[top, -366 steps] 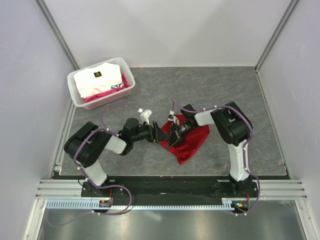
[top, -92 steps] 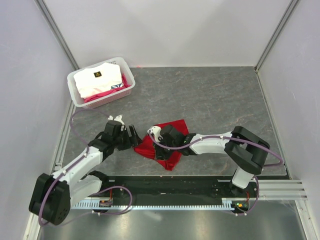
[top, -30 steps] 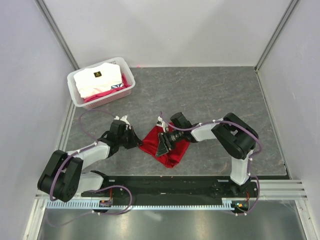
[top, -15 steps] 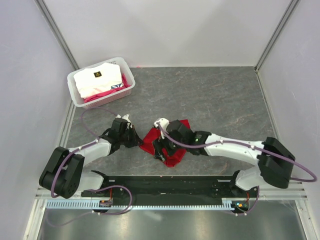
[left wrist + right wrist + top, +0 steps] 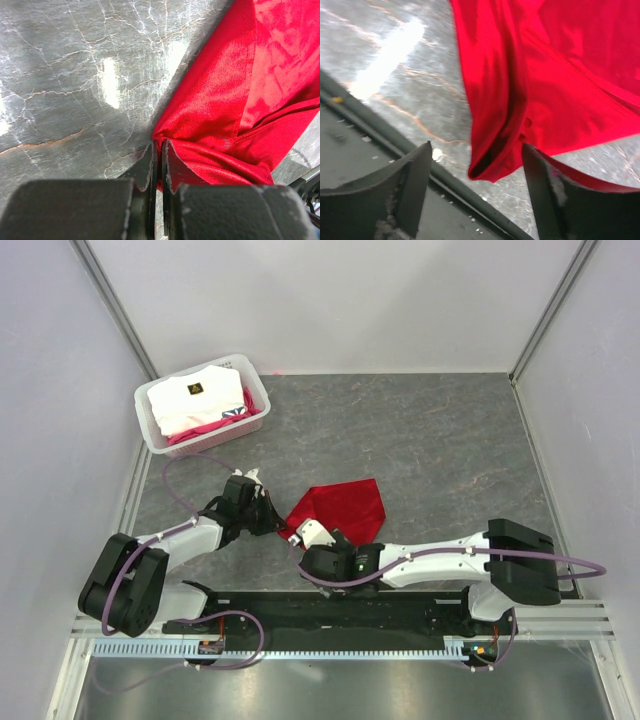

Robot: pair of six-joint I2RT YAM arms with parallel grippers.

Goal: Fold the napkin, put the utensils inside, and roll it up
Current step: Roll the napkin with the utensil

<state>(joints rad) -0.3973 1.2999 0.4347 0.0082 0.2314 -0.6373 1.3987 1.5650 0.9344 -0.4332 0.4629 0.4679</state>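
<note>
The red napkin (image 5: 345,505) lies loosely folded on the grey table, with creases across it (image 5: 240,85). My left gripper (image 5: 275,523) is shut on the napkin's left corner, and its jaws (image 5: 159,150) pinch the red cloth right at the tabletop. The right arm stretches low along the near edge. My right gripper (image 5: 338,550) stands open at the napkin's near corner (image 5: 487,167), which sits between the two fingers (image 5: 415,185) without being clamped. The utensils are out of view.
A white basket (image 5: 143,405) with white and pink fabric stands at the back left. The black rail (image 5: 330,605) of the table's near edge runs close by the right gripper (image 5: 380,145). Walls close in the table on three sides.
The right arm has swung down from over the napkin toward the near edge and its jaws have opened. The napkin now lies more spread out. The left gripper has moved down and closed.
</note>
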